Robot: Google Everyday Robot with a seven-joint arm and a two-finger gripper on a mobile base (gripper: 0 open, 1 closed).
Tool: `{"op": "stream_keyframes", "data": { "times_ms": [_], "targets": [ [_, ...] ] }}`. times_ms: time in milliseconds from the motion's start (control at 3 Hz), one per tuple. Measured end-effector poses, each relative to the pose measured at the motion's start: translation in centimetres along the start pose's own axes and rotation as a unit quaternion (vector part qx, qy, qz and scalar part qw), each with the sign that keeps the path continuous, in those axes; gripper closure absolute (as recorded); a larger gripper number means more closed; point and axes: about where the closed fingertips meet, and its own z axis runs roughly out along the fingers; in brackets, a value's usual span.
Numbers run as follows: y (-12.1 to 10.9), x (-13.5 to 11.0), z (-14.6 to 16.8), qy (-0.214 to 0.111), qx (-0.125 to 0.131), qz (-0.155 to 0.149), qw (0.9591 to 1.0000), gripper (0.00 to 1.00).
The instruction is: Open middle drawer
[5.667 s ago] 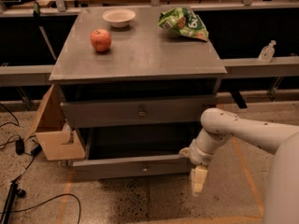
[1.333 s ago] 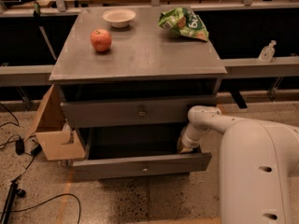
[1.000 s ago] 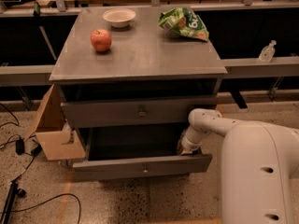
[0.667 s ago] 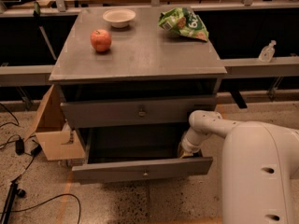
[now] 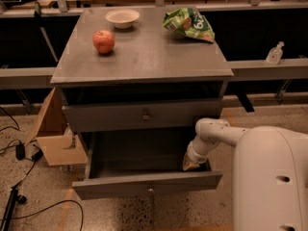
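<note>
Middle drawer [image 5: 120, 186] pulled out, gripper [image 5: 190, 164] inside its right end.
Two drawers show; the upper drawer [image 5: 106, 117] is closed. The surface [image 5: 144, 57] holds one apple [image 5: 103, 41], one bowl [image 5: 122, 17] and one snack bag [image 5: 187, 24]. The gripper is shut, pulling the drawer further out.

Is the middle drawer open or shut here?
Open. The front of the middle drawer stands well forward of the cabinet, its dark inside exposed. The gripper sits inside at the right end, just behind that front.
</note>
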Motion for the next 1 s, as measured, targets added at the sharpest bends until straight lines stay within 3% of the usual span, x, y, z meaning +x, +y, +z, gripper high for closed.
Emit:
{"op": "stream_keyframes", "data": {
  "times_ms": [333,667,1000],
  "targets": [
    [4.2,-0.8,1.1,-0.016,-0.041,0.018,0.9989,1.00],
    [4.5,-0.9,1.2,-0.018,-0.047,0.020,0.9985,1.00],
    [8.2,-1.6,1.8,-0.027,-0.081,0.040,0.9956,1.00]
  ]
}}
